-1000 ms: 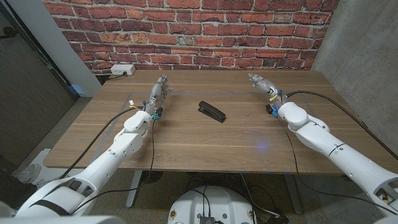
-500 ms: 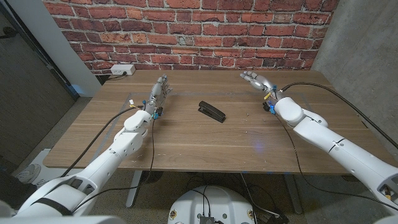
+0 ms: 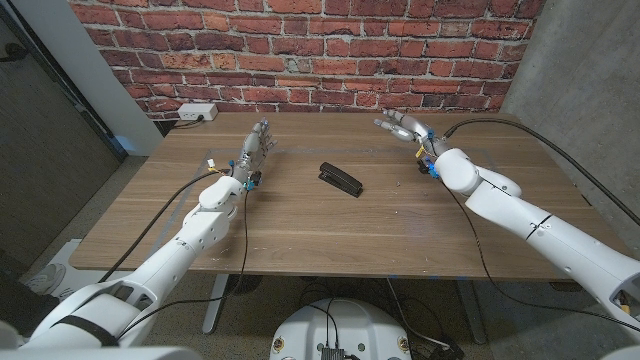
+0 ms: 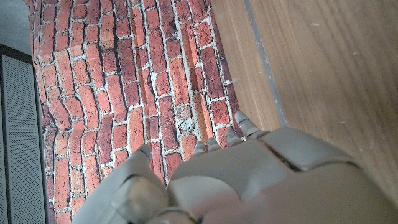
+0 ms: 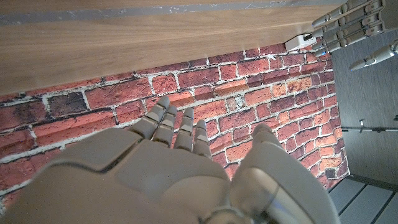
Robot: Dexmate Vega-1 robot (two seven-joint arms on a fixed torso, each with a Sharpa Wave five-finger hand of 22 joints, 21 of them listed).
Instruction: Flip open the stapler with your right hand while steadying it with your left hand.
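A black stapler (image 3: 340,179) lies closed on the wooden table (image 3: 320,230), near the middle and angled. My left hand (image 3: 257,146) is to its left at the far part of the table, fingers straight and apart, holding nothing; its fingers point toward the brick wall. My right hand (image 3: 405,128) is raised beyond and to the right of the stapler, fingers spread, empty; its fingers also point toward the brick wall. Neither hand touches the stapler. The left hand's fingers (image 5: 348,25) appear in the right wrist view.
A brick wall (image 3: 300,50) runs behind the table. A white power strip (image 3: 196,113) sits at the table's far left corner. Cables run along both arms. A grey concrete wall (image 3: 580,70) stands on the right.
My right hand has swung left along the far edge of the table, toward the stapler's side. The left hand and the stapler have stayed put.
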